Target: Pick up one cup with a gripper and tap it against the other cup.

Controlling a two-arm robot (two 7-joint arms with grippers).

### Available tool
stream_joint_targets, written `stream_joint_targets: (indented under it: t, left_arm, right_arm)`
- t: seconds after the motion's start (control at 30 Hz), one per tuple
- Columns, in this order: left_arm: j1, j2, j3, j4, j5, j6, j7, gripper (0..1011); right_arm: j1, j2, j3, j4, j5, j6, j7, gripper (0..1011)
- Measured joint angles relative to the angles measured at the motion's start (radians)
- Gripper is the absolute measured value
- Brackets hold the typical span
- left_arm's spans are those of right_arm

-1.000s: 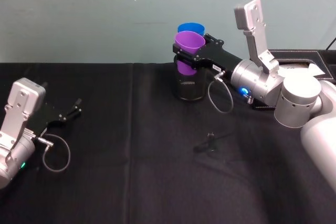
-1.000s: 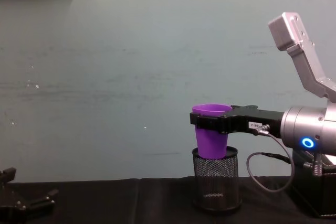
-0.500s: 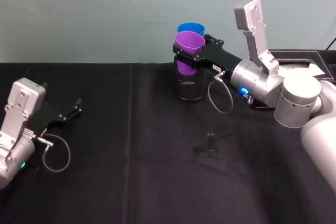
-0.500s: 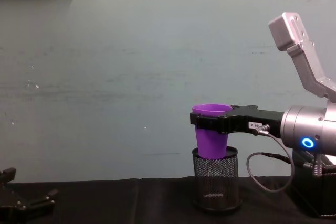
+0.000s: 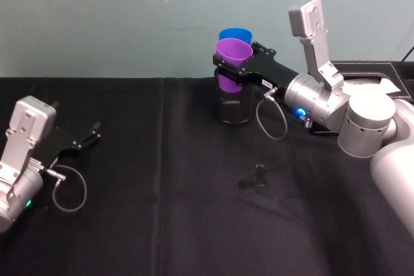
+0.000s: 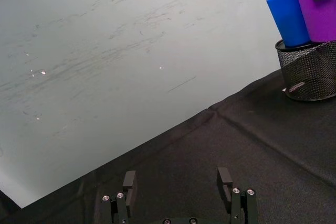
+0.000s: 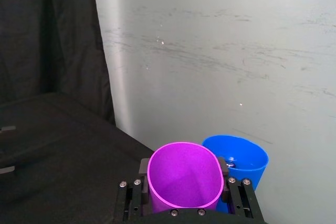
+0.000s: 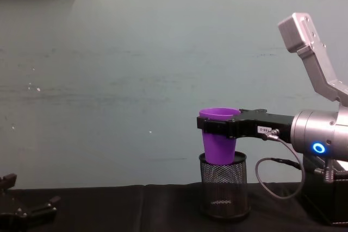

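The worktop [image 5: 162, 237] has a black cloth over it, and a pale green wall [image 8: 136, 69] stands behind its back edge.

The right arm reaches in from the right edge toward the back of the worktop. Its right gripper [image 5: 239, 61] is up in the air, above a black mesh holder [image 5: 234, 109]. Its fingers are closed on a purple cup [image 5: 233, 51], one finger on each side, near the cup's top.

The left gripper [image 5: 94, 132] rests low by the left edge of the worktop, far from the cups. Its fingers [image 6: 129, 179] are spread apart and hold nothing.

A black box [image 5: 369, 69] sits at the back right corner, behind the right arm.

The mesh holder stands near the back edge, a little right of the middle.

The purple cup is upright. Seen from the chest, its bottom dips just inside the top of the mesh holder. A blue cup [image 5: 236, 33] stands in the same holder, right beside the purple cup, on the side nearer the wall. One gripper finger is between the two cups, so I cannot tell if they touch.

A small black thing [image 5: 259, 176] lies on the cloth, nearer the front edge than the holder. I cannot tell what it is.
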Motion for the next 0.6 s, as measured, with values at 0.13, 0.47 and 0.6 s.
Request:
stream_joint_targets:
  t: [0.13, 0.47, 0.6]
  left_arm:
    - [0.000, 0.000, 0.000, 0.000, 0.000, 0.000, 0.000, 1000]
    - [0.000, 0.000, 0.000, 0.000, 0.000, 0.000, 0.000, 1000]
    - [0.000, 0.000, 0.000, 0.000, 0.000, 0.000, 0.000, 1000]
  right_arm:
    - [0.000, 0.000, 0.000, 0.000, 0.000, 0.000, 0.000, 732]
    - [0.000, 0.000, 0.000, 0.000, 0.000, 0.000, 0.000, 732]
    - [0.000, 0.000, 0.000, 0.000, 0.000, 0.000, 0.000, 732]
